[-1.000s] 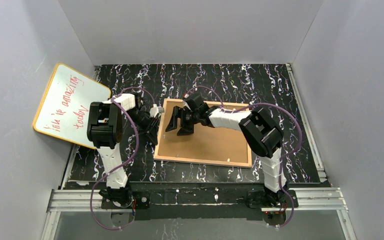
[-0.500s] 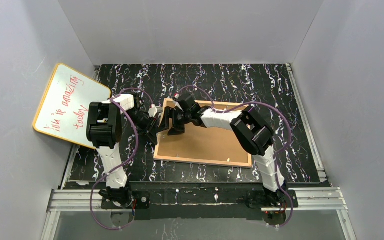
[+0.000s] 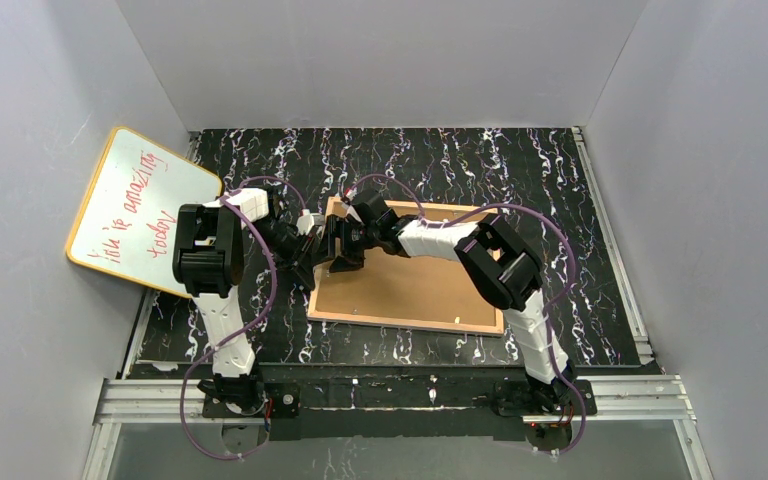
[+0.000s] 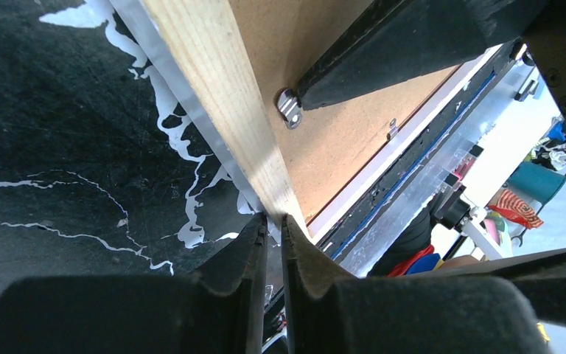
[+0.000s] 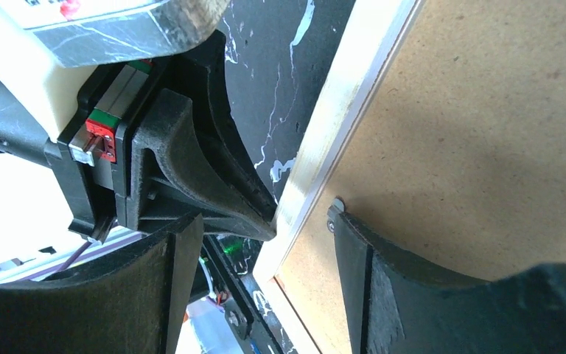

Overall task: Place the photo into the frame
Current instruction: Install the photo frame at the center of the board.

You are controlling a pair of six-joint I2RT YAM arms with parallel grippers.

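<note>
While the left gripper [image 4: 274, 221], fingers pressed almost together, meets the frame [image 4: 221, 81] edge-on at its tips, the right gripper [image 5: 265, 221] hangs spread above it, one finger on a metal tab [image 4: 289, 108] of the backing board [image 3: 410, 285]. I'd turn that tab gently, without dragging the frame off the left tips. The photo I can't see anywhere. I count one frame, one board, at least three tabs and one whiteboard [image 3: 140, 210] behind the left arm.
</note>
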